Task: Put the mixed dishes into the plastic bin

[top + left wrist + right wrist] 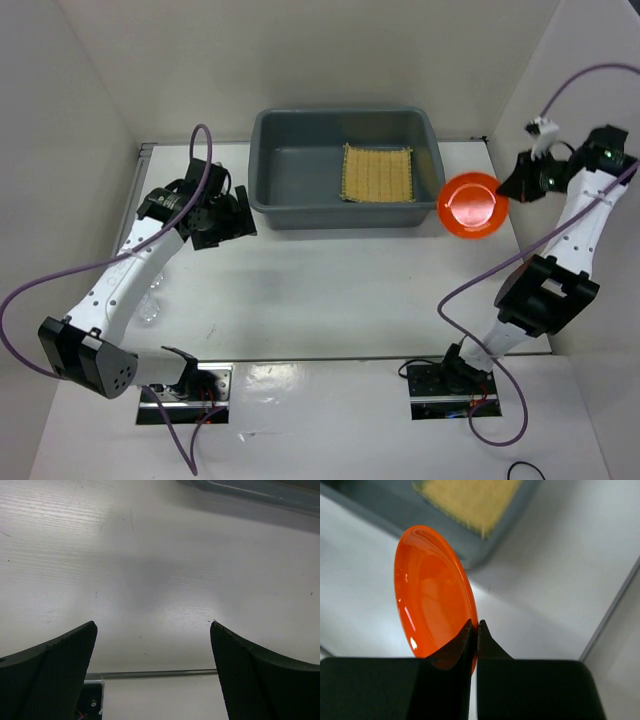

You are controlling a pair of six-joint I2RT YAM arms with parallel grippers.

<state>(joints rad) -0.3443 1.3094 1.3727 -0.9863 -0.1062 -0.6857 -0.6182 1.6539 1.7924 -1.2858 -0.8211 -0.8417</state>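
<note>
My right gripper (pixel 512 187) is shut on the rim of the small orange plate (pixel 471 204), which hangs in the air just right of the grey plastic bin (pixel 268 150). In the right wrist view the gripper (pixel 474 624) pinches the orange plate (pixel 430 590) by its edge, with the bin (pixel 470 545) below and beyond it. The tan bamboo mat (pixel 378 173) lies flat inside the bin, toward its right side. My left gripper (pixel 228 215) stands open at the bin's left end; between its fingers (pixel 65 670) there is only bare table. A clear plastic cup (pixel 151 300) sits by the left arm.
White walls close in the table on the left, back and right. The right wall stands close behind my right arm. A metal strip (pixel 150 673) runs along the table's near edge, by the arm bases.
</note>
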